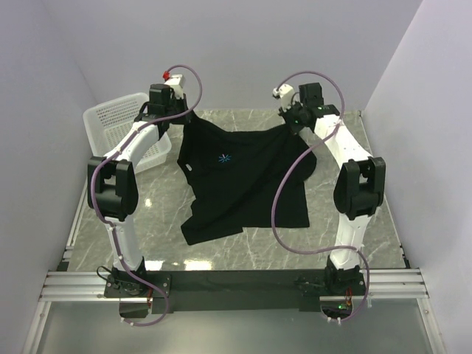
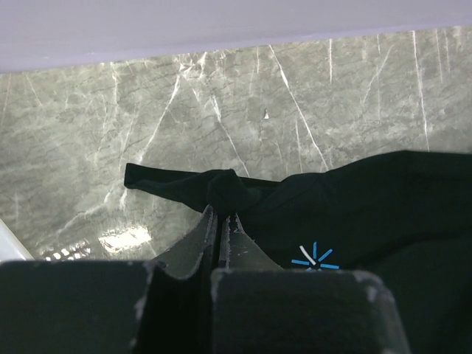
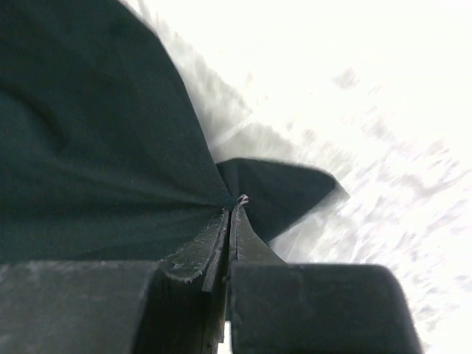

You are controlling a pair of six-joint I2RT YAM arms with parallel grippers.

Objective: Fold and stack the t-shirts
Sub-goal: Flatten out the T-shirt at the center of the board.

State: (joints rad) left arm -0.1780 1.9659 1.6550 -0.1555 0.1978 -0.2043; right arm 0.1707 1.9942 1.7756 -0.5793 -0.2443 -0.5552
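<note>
Far left, rear: white mesh basket (image 1: 118, 127) on the marble table (image 1: 328, 224), just beside the left arm's forearm.

Left gripper (image 1: 181, 119): jaws pinched right down on the t-shirt's (image 1: 243, 181) left upper corner. In the left wrist view the gripper (image 2: 221, 220) has both fingertips pressed together with black fabric bunched between and just ahead of them. A narrow strip of the t-shirt (image 2: 383, 199) runs out to the left of the tips over the marble. The main body spreads off to the right.

Middle: the shirt's upper edge spans from one gripper to the other and sags a little between them. The rest drapes down toward the arm bases and lies rumpled on the table, with its lower hem nearest the bases.

Markings: small light-blue starburst print (image 1: 223, 158) on the chest, closer to the left gripper. In the left wrist view the starburst print (image 2: 314, 257) sits just right of the fingertips. It's a graphic, not lettering.

Right gripper (image 1: 290, 122): clamped on the shirt's right upper corner. In the right wrist view the gripper (image 3: 232, 209) is closed tight with fabric pulled into creases converging at the tips. The bulk of the t-shirt (image 3: 88, 147) lies to the left, and a small flap pokes out right of the tips. The background there is blown out white.

Purple cables (image 1: 284, 199) loop off both arms. The right one hangs across the shirt.
</note>
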